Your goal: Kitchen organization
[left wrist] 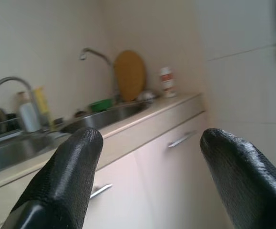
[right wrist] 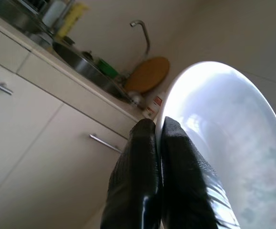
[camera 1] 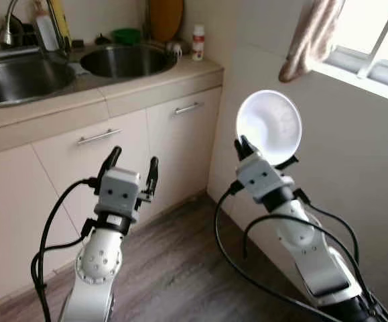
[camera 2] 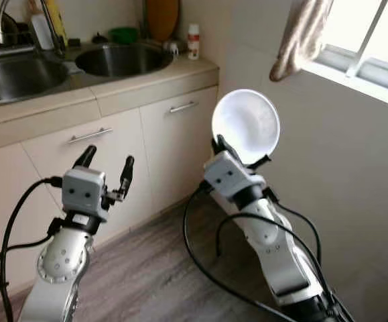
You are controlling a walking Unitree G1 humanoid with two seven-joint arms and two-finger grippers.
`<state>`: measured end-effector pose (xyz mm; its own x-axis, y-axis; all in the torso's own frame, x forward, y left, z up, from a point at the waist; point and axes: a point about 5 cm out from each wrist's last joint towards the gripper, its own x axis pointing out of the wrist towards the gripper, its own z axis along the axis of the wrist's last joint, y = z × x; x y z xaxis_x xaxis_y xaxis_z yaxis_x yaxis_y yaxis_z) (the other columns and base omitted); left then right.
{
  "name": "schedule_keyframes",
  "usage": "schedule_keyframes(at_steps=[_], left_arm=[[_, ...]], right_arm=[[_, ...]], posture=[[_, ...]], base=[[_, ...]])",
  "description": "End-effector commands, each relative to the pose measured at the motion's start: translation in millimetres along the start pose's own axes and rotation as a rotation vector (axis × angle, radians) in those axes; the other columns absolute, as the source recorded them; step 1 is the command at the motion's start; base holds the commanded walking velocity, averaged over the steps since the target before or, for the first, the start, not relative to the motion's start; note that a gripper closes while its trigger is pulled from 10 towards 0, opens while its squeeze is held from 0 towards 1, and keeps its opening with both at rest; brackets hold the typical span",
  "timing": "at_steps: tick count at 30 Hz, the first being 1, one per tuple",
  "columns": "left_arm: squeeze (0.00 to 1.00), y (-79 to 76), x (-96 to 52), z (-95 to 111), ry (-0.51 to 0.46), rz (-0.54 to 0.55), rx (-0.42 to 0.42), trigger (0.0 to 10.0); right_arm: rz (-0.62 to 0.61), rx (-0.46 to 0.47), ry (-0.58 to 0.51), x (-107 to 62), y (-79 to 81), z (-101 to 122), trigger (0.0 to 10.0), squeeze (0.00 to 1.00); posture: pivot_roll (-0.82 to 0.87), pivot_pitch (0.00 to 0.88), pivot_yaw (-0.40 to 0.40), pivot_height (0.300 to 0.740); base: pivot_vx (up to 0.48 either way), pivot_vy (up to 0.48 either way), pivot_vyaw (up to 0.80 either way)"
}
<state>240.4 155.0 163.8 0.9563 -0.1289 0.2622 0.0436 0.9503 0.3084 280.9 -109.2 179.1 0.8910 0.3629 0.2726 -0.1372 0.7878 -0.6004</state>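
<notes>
My right gripper [camera 1: 246,151] is shut on the rim of a white bowl [camera 1: 269,126], held up in the air on edge in front of the wall under the window. In the right wrist view the fingers [right wrist: 145,162] pinch the bowl [right wrist: 223,143] at its left rim. My left gripper [camera 1: 133,168] is open and holds nothing, raised before the cream cabinet doors [camera 1: 180,144]. Ahead on the counter [camera 1: 147,84] lie two steel sink basins [camera 1: 123,60], one on the left [camera 1: 16,79], with a tap [camera 1: 9,23].
Around the sink stand a white bottle with a red label [camera 1: 198,41], a round wooden board [camera 1: 165,17], a green cup [camera 1: 126,35] and soap bottles [camera 1: 46,27]. A cloth [camera 1: 311,37] hangs by the window [camera 1: 374,47]. Wood floor [camera 1: 173,268] lies below.
</notes>
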Motion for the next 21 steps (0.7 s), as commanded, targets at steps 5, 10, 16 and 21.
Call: schedule_keyframes(at_steps=[5,10,16,21], left_arm=[[0.0,1.6,0.6,1.3,-0.005,0.005,-0.005,10.0],[0.0,1.6,0.5,1.2,-0.005,0.006,-0.005,10.0],[0.0,1.8,1.8,1.1,-0.005,0.008,-0.005,10.0],[0.0,0.1,1.6,1.4,-0.008,0.005,-0.008,10.0]], right_arm=[[0.017,-0.029,-0.035,2.2,3.7,6.0,0.0,0.0],[-0.001,0.005,-0.034,2.9,1.9,6.1,0.0,0.0],[-0.004,0.016,-0.031,2.7,1.5,5.8,0.0,0.0],[-0.007,0.022,-0.032,2.3,1.1,5.5,0.0,0.0]], posture=[[0.09,0.0,-0.081,0.74],[0.09,0.0,-0.083,0.74],[0.09,0.0,-0.084,0.74],[0.09,0.0,-0.083,0.74]], base=[[0.328,0.0,0.8],[0.329,0.0,0.8],[0.331,0.0,0.13],[0.329,0.0,0.0]])
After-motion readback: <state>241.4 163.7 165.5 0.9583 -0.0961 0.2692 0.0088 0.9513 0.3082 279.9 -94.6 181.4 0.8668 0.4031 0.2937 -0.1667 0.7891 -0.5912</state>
